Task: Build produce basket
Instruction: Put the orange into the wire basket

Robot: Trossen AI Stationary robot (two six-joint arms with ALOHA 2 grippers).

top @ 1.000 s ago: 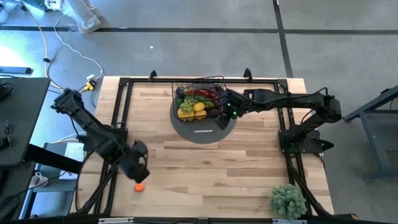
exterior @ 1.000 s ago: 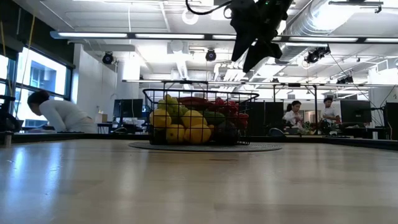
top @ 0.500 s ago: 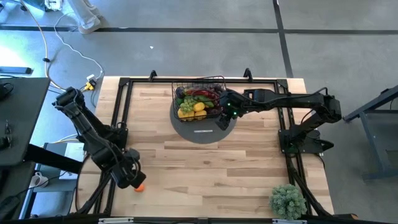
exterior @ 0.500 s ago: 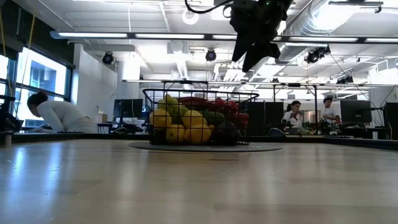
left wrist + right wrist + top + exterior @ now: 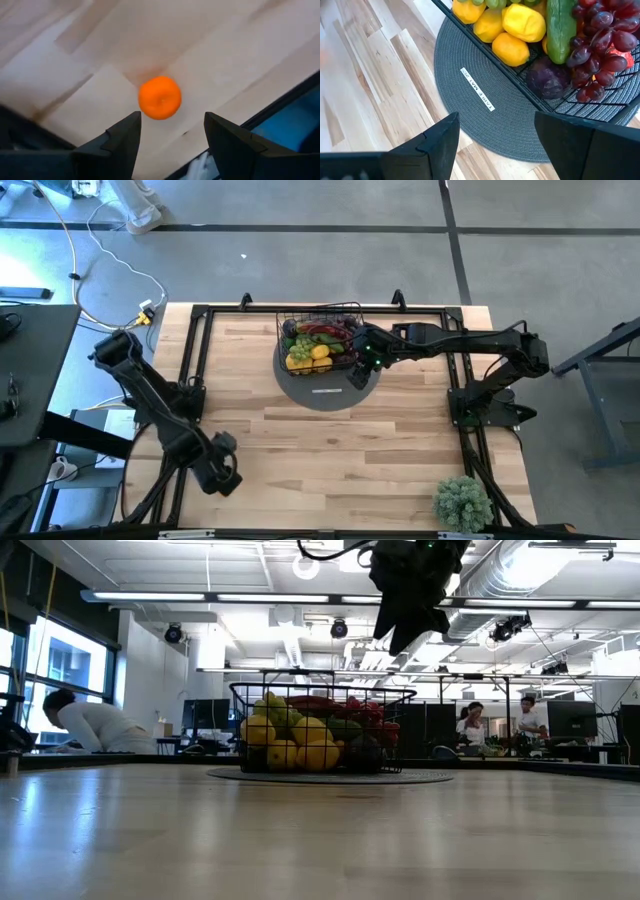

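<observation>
The black wire basket [image 5: 320,340] stands on the grey round mat [image 5: 328,388] at the table's far middle. It holds produce: lemons [image 5: 520,22], a cucumber [image 5: 560,27], purple grapes [image 5: 595,45] and an eggplant [image 5: 547,80]. One small orange fruit [image 5: 160,97] lies alone on the wood near the table's near-left corner; in the high view the left arm hides it. My left gripper [image 5: 172,120] hangs open over that fruit without touching it. My right gripper [image 5: 497,120] is open and hovers above the basket's near-right corner [image 5: 400,625].
A bushy green potted plant [image 5: 462,502] stands at the near-right corner. A black frame rail [image 5: 195,360] runs along the table's edges, and the left edge lies close to the orange fruit. Bare wood [image 5: 340,460] spans the table's middle. People sit in the room beyond [image 5: 95,725].
My left gripper has swung toward the near edge and come over the orange fruit, which the high view showed beside it before and which is now covered by it. The fruit has stayed in place.
</observation>
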